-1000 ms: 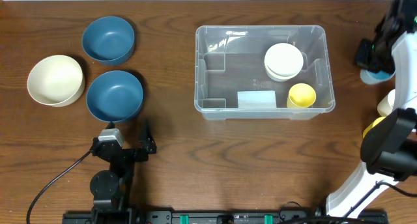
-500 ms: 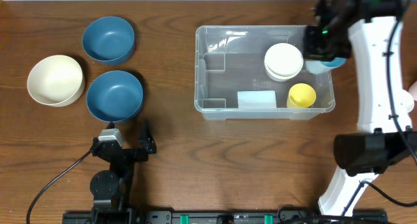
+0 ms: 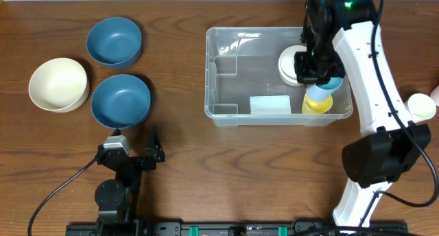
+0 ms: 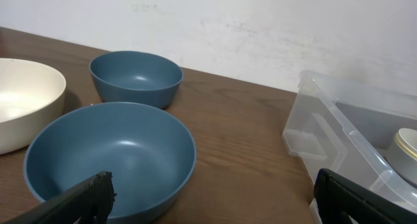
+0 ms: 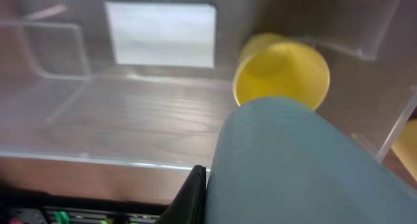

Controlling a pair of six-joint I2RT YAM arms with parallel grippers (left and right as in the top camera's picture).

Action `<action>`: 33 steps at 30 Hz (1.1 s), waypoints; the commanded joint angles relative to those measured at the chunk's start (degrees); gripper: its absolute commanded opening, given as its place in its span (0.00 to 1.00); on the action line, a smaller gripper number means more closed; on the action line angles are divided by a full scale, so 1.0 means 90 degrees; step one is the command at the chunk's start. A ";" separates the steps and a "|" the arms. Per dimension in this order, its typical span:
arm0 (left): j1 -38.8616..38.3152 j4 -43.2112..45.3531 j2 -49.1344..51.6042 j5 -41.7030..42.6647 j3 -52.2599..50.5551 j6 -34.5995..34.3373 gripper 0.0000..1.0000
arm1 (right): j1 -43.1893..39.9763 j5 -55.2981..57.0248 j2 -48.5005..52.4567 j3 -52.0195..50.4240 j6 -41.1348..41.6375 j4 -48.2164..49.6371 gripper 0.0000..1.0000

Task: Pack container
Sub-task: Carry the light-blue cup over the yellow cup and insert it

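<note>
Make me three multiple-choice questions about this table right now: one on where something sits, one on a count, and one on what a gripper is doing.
1. Where is the yellow cup?
A. inside the container
B. on the tabletop outside it
C. stacked on a red plate

2. How many blue bowls stand outside the container?
A. one
B. two
C. four

3. What is the right gripper doing?
A. open and empty
B. shut on a light blue cup
C. shut on a spoon

Answers:
1 A, since the yellow cup stands on the container's floor near a corner.
2 B, since two blue bowls sit on the wood to the container's left.
3 B, since the wrist view shows the light blue cup in its grip above the yellow one.
</note>
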 commanded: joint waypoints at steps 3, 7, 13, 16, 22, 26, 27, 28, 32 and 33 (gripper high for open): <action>0.0012 -0.0158 -0.0039 -0.0005 -0.0148 -0.0056 0.98 | 0.0000 0.0401 -0.0036 -0.0219 0.0185 -0.0012 0.02; 0.0012 -0.0158 -0.0039 -0.0005 -0.0148 -0.0056 0.98 | -0.0002 0.0527 -0.0036 -0.0391 0.0257 0.0005 0.01; 0.0012 -0.0158 -0.0039 -0.0005 -0.0148 -0.0056 0.98 | -0.0070 0.0758 -0.0036 -0.0656 0.0374 0.0272 0.02; 0.0012 -0.0158 -0.0039 -0.0002 -0.0148 -0.0056 0.98 | -0.0083 0.0712 -0.0036 -0.0695 0.0374 0.0418 0.01; 0.0012 -0.0160 -0.0039 -0.0005 -0.0148 -0.0056 0.98 | -0.0078 0.0709 -0.0032 -0.1030 0.0372 0.0636 0.01; 0.0012 -0.0158 -0.0039 -0.0002 -0.0148 -0.0056 0.98 | -0.0078 0.0699 -0.0032 -0.1477 0.0372 0.0935 0.01; 0.0012 -0.0158 -0.0039 -0.0002 -0.0148 -0.0056 0.98 | -0.0078 0.0699 -0.0032 -0.1569 0.0369 0.1030 0.01; 0.0012 -0.0158 -0.0039 -0.0002 -0.0148 -0.0056 0.98 | -0.0078 0.0695 -0.0032 -0.1634 0.0369 0.1105 0.01; 0.0012 -0.0158 -0.0039 -0.0005 -0.0148 -0.0056 0.98 | -0.0078 0.0585 -0.0032 -0.1690 0.0321 0.1265 0.01; 0.0012 -0.0158 -0.0039 -0.0002 -0.0148 -0.0056 0.98 | -0.0078 0.0585 -0.0032 -0.1690 0.0321 0.1282 0.01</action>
